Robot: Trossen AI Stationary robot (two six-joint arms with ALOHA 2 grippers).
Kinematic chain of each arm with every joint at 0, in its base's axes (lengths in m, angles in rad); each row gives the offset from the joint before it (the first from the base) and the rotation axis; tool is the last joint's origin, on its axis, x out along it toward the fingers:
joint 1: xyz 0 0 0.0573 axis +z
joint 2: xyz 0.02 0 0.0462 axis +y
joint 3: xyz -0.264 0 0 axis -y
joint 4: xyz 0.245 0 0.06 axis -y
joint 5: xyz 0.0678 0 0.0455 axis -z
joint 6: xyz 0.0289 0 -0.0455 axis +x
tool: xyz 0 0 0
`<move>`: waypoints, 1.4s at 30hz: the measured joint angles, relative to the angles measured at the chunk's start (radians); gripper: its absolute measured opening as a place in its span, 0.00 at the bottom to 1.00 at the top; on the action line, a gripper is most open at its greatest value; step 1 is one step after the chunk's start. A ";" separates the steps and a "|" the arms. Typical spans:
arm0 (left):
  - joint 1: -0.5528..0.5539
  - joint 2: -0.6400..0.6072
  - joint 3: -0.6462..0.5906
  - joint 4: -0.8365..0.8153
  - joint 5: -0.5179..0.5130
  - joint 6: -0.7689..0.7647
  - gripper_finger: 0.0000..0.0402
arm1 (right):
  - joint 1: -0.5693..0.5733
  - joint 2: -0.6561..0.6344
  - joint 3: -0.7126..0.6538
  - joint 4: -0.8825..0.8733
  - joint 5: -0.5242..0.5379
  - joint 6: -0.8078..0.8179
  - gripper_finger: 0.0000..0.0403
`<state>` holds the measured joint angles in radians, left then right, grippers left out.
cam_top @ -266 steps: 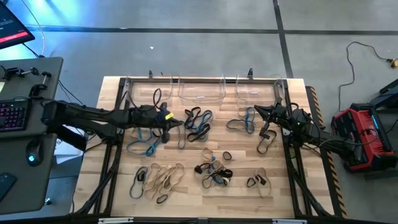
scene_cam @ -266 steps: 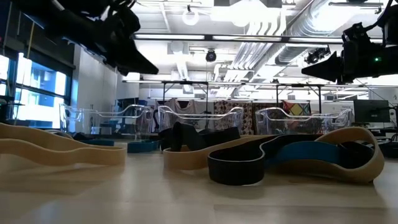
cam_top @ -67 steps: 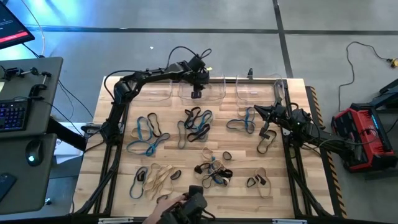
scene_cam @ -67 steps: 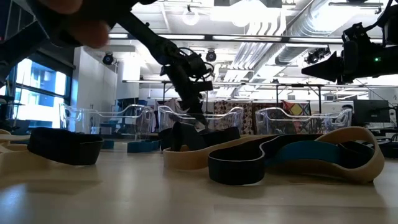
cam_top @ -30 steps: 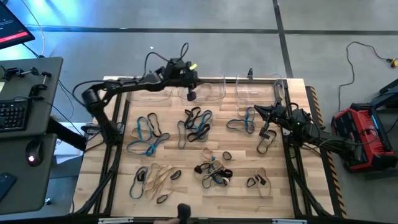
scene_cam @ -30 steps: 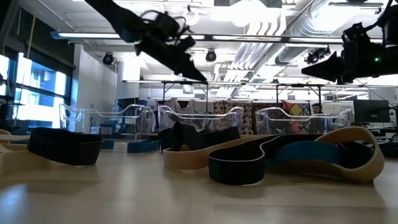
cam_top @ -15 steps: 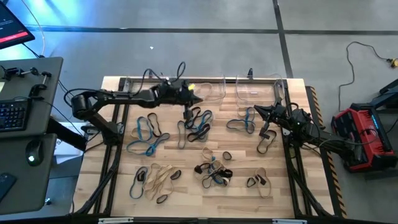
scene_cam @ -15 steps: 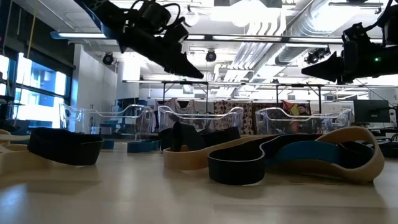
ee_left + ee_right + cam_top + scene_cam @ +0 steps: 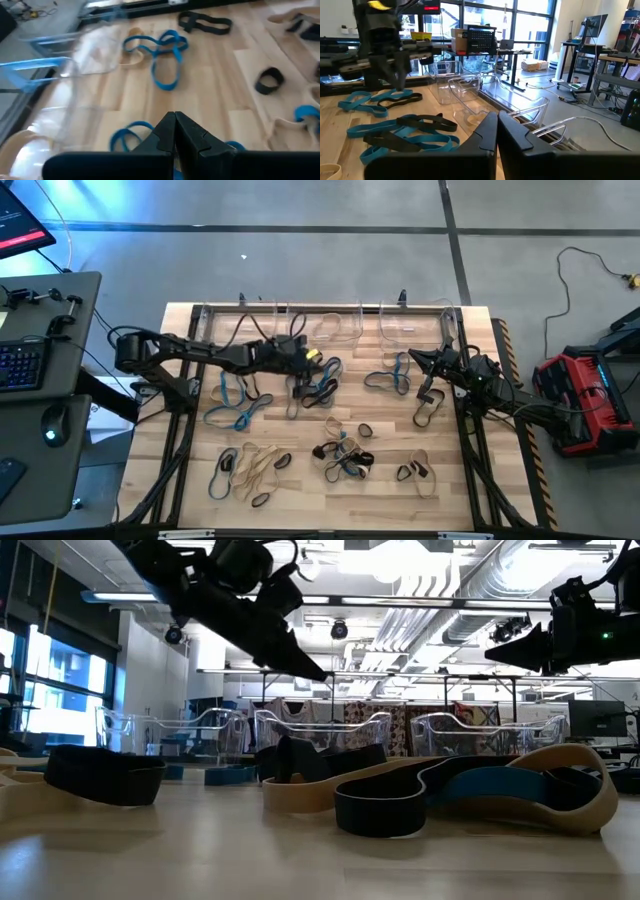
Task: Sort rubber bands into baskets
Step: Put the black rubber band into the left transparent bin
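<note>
Rubber bands in black, blue and tan lie in loose heaps over the wooden table [image 9: 470, 500]: a black and blue heap [image 9: 318, 383], blue ones [image 9: 236, 395], tan ones [image 9: 258, 465]. Three clear baskets [image 9: 325, 326] [image 9: 245, 322] [image 9: 415, 320] stand along the far edge. My left gripper [image 9: 320, 363] [image 9: 175, 116] hovers shut and empty just above the black and blue heap. My right gripper [image 9: 418, 358] [image 9: 497, 116] waits shut and empty above the table's right side, beside blue bands [image 9: 392, 376].
More bands lie toward the near edge: a mixed heap [image 9: 345, 457] and a tan and black pair [image 9: 415, 471]. The left wrist view shows a blue band [image 9: 165, 55], black bands [image 9: 205, 22] and a basket wall [image 9: 75, 75]. A keyboard desk [image 9: 40, 350] stands left of the table.
My left gripper has come away from the baskets at the far edge toward the table's middle and has sunk over the black and blue heap. It has stayed shut and empty. No band has moved.
</note>
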<state>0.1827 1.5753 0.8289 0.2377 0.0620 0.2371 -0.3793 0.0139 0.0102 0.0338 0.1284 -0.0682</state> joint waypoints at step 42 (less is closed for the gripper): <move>-0.196 0.107 -0.052 -0.187 -0.122 -0.176 0.22 | 0.000 0.000 0.000 0.000 0.000 0.000 0.00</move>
<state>-0.0135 1.6821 0.7769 0.0505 -0.0599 0.0608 -0.3790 0.0139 0.0102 0.0338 0.1284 -0.0683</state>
